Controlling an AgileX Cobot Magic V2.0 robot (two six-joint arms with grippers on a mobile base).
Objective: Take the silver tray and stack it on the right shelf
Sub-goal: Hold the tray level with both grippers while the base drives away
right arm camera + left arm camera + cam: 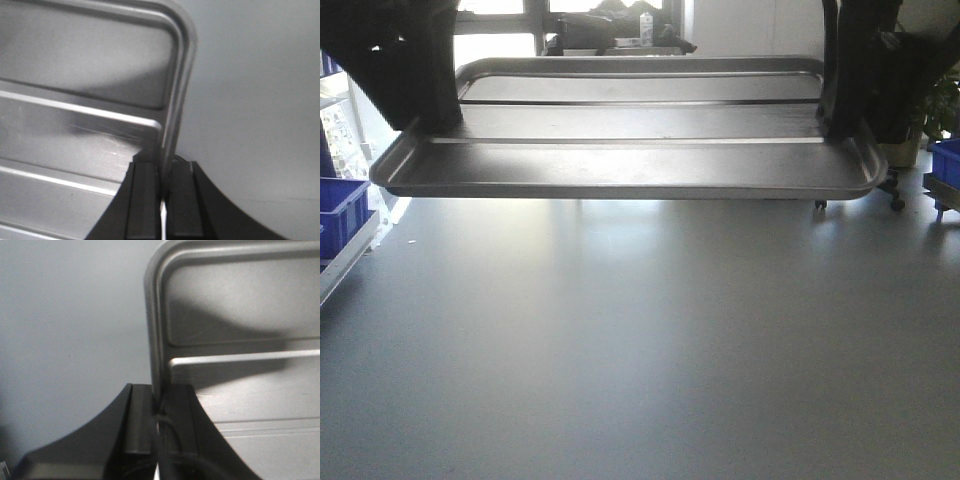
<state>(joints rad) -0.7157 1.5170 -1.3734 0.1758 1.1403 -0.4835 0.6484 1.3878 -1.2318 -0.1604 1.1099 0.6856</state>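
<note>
The silver tray (630, 165) hangs level in the air above the grey floor, its two long ridges running across it. My left gripper (428, 122) is shut on the tray's left rim. In the left wrist view the left gripper (159, 412) pinches the thin rim of the tray (240, 345) below a rounded corner. My right gripper (840, 125) is shut on the right rim. The right wrist view has the right gripper (163, 175) clamped on the edge of the tray (75, 100) in the same way. The right shelf is partly in view at the far right.
A blue bin (338, 215) sits on a low rack at the left edge. Another blue bin (946, 160) and a potted plant (920, 105) stand at the far right. Caster wheels (820, 204) show under the tray's right end. Grey floor (640, 340) fills the foreground.
</note>
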